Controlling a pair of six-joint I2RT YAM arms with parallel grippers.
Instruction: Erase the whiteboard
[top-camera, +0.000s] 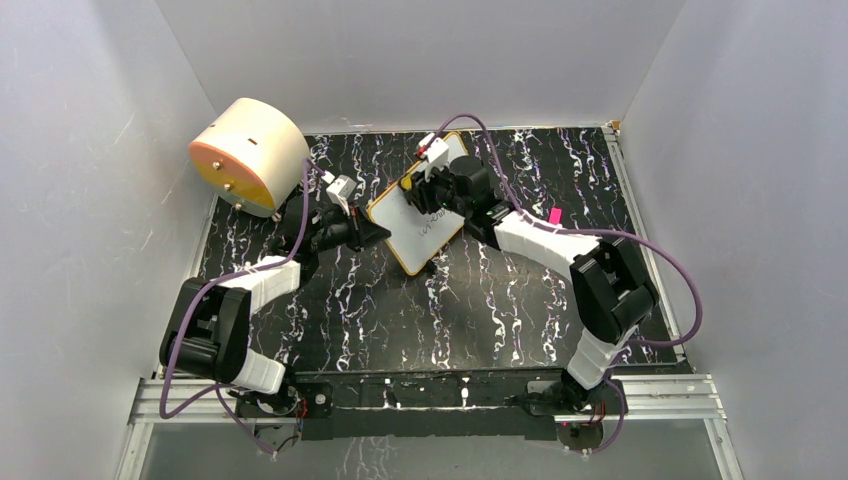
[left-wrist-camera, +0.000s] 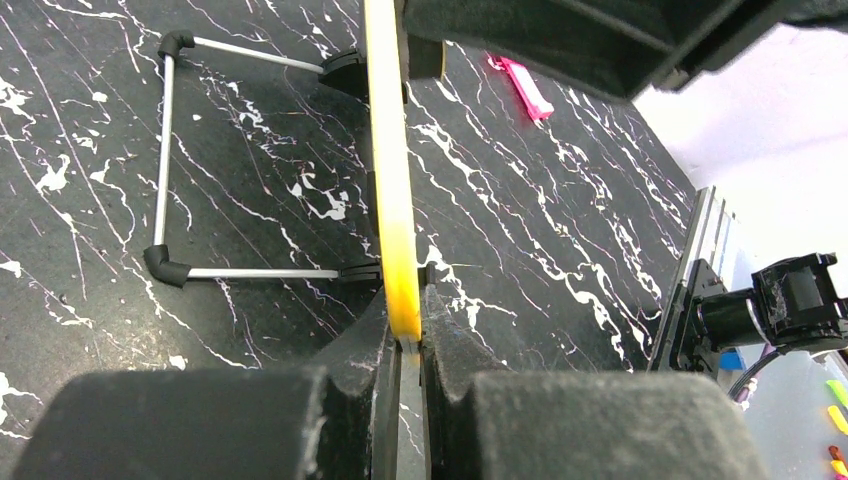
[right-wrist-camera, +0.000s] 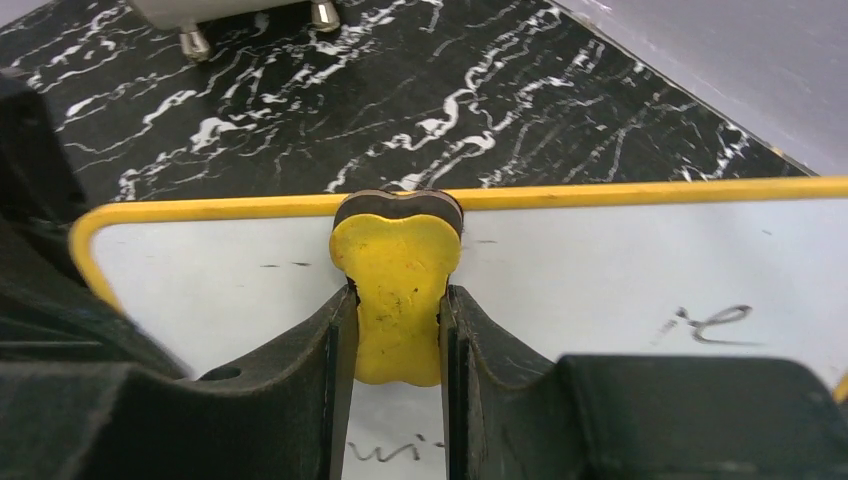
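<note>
The whiteboard, white with a yellow-orange frame, is held tilted above the dark marbled table. My left gripper is shut on its left edge; in the left wrist view the frame runs edge-on between the jaws of that gripper. My right gripper is shut on a yellow eraser pressed on the board near its top edge, seen between the jaws of that gripper. Dark handwriting shows at the right and just below the eraser.
A cream cylinder lies on its side at the back left. A pink object lies right of the board, also in the left wrist view. A wire stand sticks out from the board's back. Grey walls enclose the table.
</note>
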